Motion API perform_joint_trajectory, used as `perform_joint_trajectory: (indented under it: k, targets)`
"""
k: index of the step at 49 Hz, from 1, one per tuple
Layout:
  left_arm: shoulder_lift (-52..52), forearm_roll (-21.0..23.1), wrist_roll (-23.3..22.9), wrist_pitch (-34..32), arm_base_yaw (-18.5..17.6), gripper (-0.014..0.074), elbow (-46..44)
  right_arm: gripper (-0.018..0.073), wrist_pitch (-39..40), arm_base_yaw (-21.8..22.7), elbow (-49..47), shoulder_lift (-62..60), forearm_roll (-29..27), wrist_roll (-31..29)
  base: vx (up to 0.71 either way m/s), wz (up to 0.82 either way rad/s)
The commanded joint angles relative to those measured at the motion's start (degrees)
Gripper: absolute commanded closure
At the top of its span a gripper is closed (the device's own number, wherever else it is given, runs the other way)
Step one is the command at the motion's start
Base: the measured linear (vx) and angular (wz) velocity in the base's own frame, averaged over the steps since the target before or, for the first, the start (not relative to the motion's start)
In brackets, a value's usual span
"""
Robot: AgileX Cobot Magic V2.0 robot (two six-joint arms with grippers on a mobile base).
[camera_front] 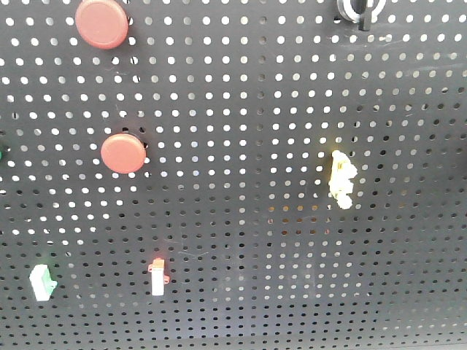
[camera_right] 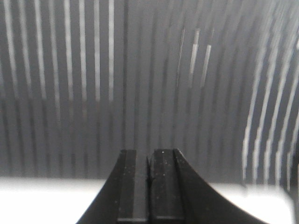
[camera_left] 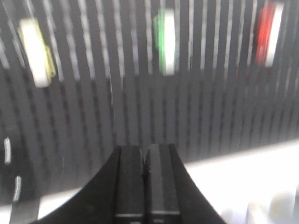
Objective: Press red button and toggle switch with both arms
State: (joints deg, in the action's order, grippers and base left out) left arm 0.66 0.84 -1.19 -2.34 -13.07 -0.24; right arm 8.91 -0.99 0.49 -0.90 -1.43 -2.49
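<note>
In the front view a dark pegboard panel (camera_front: pixel 263 109) carries two red round buttons. The wider red button (camera_front: pixel 102 22) is at the top left, cut by the frame edge. The smaller red button (camera_front: pixel 122 153) sits below it. The toggle switch (camera_front: pixel 357 9), a silver ring with a dark lever, is at the top right edge. Neither gripper shows in the front view. In the left wrist view my left gripper (camera_left: pixel 144 149) is shut and empty, short of the blurred panel. In the right wrist view my right gripper (camera_right: pixel 148 153) is shut and empty before the blurred panel.
On the panel are a knobbly yellow handle (camera_front: pixel 341 179), a white rocker with a red tip (camera_front: pixel 157 275) and a green-and-white switch (camera_front: pixel 41 281). The left wrist view shows blurred yellowish (camera_left: pixel 36 51), green (camera_left: pixel 166 42) and red (camera_left: pixel 268 32) switches above the gripper.
</note>
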Motion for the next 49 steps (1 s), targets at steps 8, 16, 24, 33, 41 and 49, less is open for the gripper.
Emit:
perform_joint_trajectory:
  k: [8,16,24,33,41,49]
  targets:
    - [-10.54,-0.27,2.03,3.87,-0.08,0.0594,-23.61,0.0562,-0.44,-0.02,-23.42,6.93,0.41,1.59,0.0,0.0]
    - [-25.23,-0.04,7.01,10.4,-0.08,0.0594,-44.17,0.0562,-9.88,-0.02,-40.08,19.49,1.43,1.55,0.0,0.0]
    - [-38.18,0.01,7.17,16.29,-0.08,0.0594,-62.24,0.0562,-16.66,-0.02,-51.95,29.81,0.44,1.7,0.0,0.0]
    - [-42.38,1.6,6.16,19.31,-0.14,0.0594,-69.31,0.0562,-17.34,-0.02,-54.05,32.84,-1.07,3.82,0.0,0.0]
    - [-44.4,12.1,10.83,21.95,-0.4,0.0594,-70.79,0.0562,-18.12,-0.02,-54.05,32.91,-4.23,4.66,0.0,0.0]
    - [-49.46,33.94,29.97,25.36,-3.65,0.0594,-73.17,0.0562,-18.12,-0.02,-54.05,32.96,-4.82,4.66,0.0,0.0]
